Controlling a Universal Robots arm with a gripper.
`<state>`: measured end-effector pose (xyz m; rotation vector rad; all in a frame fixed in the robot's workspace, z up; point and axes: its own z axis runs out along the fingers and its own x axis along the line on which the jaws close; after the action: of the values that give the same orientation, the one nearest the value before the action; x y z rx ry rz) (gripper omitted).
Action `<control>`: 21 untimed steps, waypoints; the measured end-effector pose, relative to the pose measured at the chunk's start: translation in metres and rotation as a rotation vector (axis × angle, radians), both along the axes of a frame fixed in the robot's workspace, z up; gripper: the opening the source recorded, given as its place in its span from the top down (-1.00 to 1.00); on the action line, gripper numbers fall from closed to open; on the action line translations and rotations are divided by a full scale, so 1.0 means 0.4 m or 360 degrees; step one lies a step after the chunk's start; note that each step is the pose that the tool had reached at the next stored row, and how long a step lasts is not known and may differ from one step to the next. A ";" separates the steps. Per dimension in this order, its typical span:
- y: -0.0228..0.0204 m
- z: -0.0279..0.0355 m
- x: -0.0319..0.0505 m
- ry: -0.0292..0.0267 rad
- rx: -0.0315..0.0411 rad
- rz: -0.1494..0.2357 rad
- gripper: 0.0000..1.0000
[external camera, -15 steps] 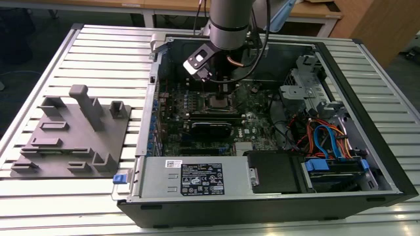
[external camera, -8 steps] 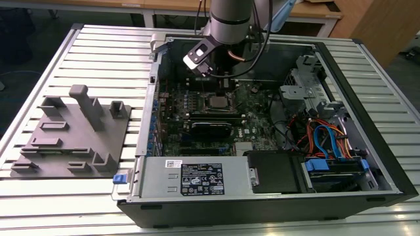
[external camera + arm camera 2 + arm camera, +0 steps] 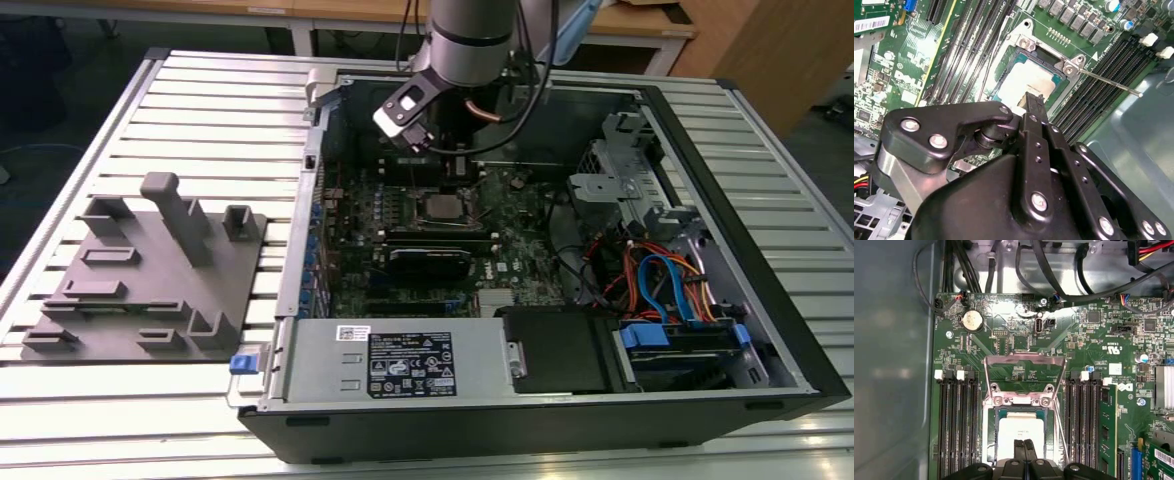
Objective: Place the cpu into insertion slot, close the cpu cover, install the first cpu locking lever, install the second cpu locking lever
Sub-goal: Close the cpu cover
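- Tool (image 3: 1024, 444) fingers pressed together, nothing pinched, right over the cpu (image 3: 1021, 426) in the first wrist view.
- I can't tell whether they actually touch it.
- The cpu lies flat inside the insertion slot (image 3: 998, 435), silver top up.
- The cpu cover (image 3: 1024, 359) stands swung open, clear of the slot.
- One locking lever (image 3: 1109, 82) sticks out free beside the slot in the second wrist view.
- Exterior view: arm (image 3: 467, 40) reaches into the open computer case (image 3: 534, 430) at upper middle; grey fixture (image 3: 147, 280) on the desk (image 3: 214, 100) at left.
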<state>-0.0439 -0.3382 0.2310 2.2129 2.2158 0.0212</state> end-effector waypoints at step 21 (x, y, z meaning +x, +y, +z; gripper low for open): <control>0.000 0.076 0.001 0.00070 0.0001 0.0000 0.80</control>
<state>-0.0436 -0.3382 0.2615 2.2153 2.2183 0.0168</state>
